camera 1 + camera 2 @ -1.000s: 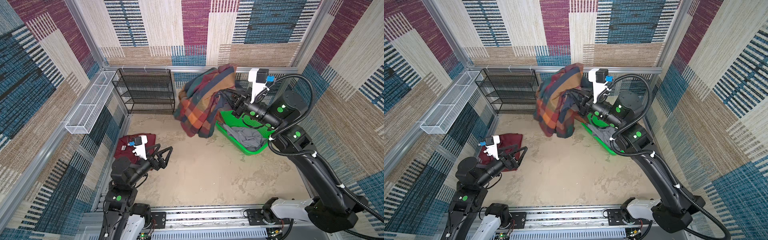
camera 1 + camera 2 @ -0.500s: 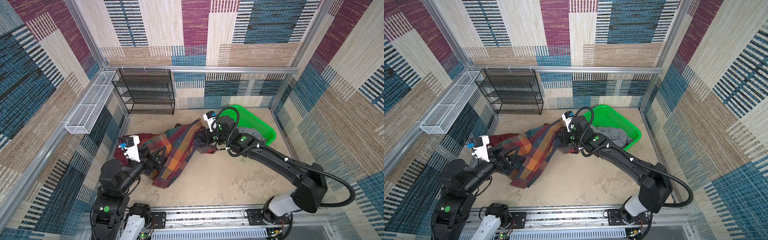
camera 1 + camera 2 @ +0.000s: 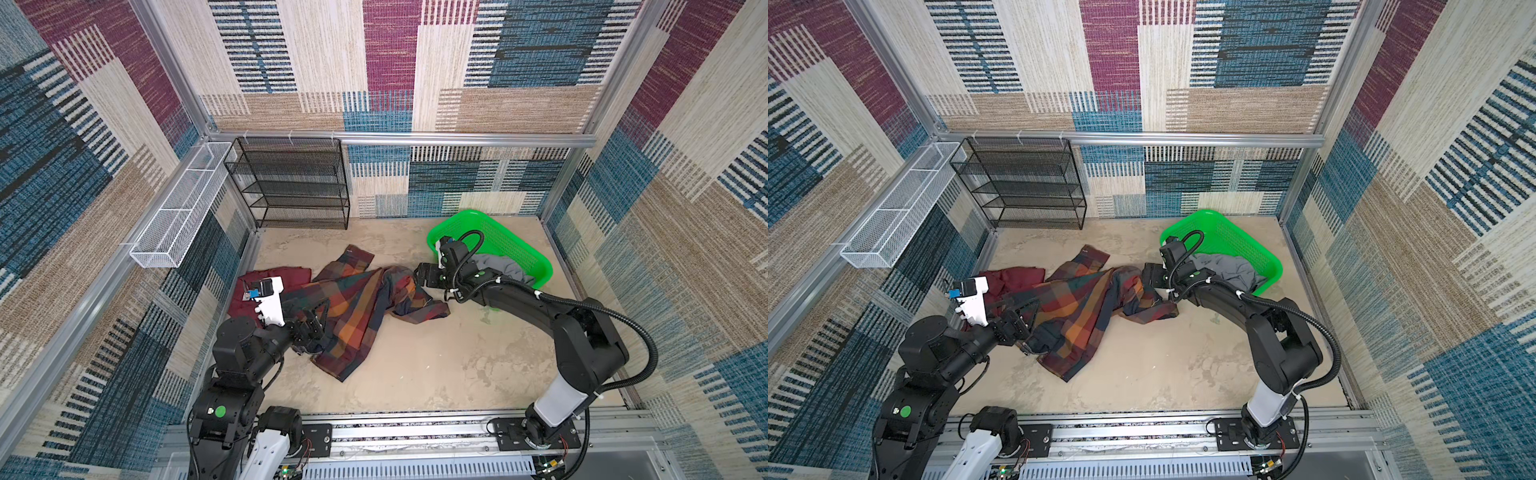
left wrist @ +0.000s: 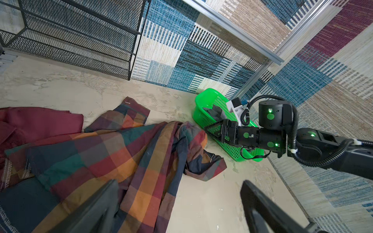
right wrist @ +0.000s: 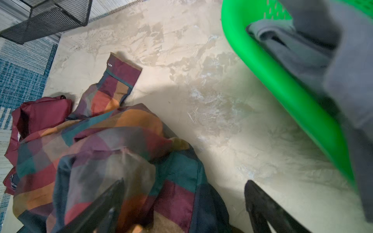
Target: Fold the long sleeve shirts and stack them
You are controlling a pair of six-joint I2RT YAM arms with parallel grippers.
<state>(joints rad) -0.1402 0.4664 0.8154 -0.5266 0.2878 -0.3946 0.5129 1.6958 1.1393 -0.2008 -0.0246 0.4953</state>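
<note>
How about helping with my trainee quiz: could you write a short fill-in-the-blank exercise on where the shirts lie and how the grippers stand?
1. The grey shirt lies in the ____ basket.
2. Partly over the maroon shirt lies a crumpled shirt with a ____ pattern.
3. The left gripper and the right gripper both have their jaws ____.

Missing words: green; plaid; open.
</note>
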